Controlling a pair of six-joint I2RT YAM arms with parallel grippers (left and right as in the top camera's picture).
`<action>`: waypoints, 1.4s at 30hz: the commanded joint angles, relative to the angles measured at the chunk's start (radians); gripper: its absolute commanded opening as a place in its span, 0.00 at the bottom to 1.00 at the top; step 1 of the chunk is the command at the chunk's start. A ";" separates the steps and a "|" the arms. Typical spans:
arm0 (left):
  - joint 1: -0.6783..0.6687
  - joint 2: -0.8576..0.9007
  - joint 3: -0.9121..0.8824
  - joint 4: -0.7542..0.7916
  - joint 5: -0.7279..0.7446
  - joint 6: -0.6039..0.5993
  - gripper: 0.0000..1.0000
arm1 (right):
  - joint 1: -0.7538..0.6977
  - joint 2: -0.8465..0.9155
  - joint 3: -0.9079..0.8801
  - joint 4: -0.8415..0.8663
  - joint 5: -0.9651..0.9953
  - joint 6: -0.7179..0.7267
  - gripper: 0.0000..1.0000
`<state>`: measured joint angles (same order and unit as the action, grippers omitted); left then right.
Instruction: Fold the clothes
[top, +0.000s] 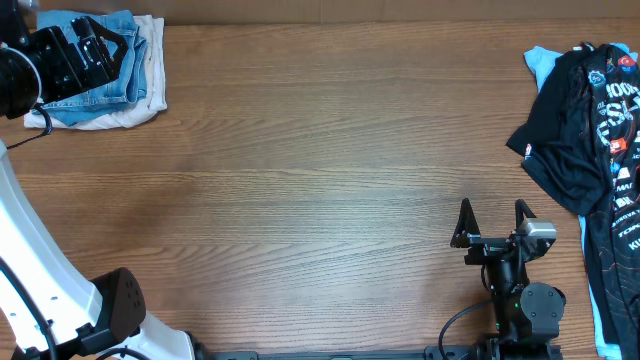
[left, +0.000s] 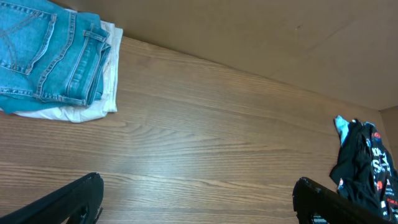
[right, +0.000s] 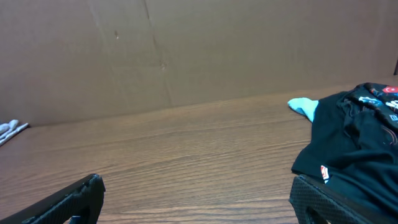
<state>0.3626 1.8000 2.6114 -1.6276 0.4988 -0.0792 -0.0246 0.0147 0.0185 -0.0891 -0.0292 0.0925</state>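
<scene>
Folded light-blue denim jeans (top: 105, 85) lie on folded beige trousers (top: 152, 85) at the table's far left corner. Both show in the left wrist view, the jeans (left: 50, 56) and the trousers (left: 109, 93). My left gripper (top: 100, 42) hovers over this stack, open and empty (left: 199, 202). A crumpled black printed tee (top: 585, 130) lies at the right edge over a pale-blue garment (top: 540, 65). My right gripper (top: 493, 215) is open and empty, left of the tee and apart from it (right: 196, 202). The right wrist view shows the tee (right: 354, 143) and the pale-blue garment (right: 305, 106).
The wooden table (top: 320, 170) spans the views. A brown cardboard wall (right: 186, 50) stands along its far edge. The white left arm base (top: 40, 280) sits at the front left corner. A bit of the beige cloth (right: 12, 129) shows far left in the right wrist view.
</scene>
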 joint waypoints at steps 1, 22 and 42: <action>0.003 -0.003 0.004 0.002 0.015 -0.003 1.00 | -0.003 -0.012 -0.011 0.008 -0.006 -0.011 1.00; 0.003 -0.003 0.004 -0.024 -0.024 0.003 1.00 | -0.003 -0.012 -0.011 0.008 -0.006 -0.011 1.00; -0.453 -0.229 -0.492 0.331 -0.449 0.005 1.00 | -0.003 -0.012 -0.011 0.008 -0.006 -0.011 1.00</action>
<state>-0.0860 1.6588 2.2578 -1.3544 0.1268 -0.0948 -0.0246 0.0147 0.0185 -0.0891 -0.0296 0.0849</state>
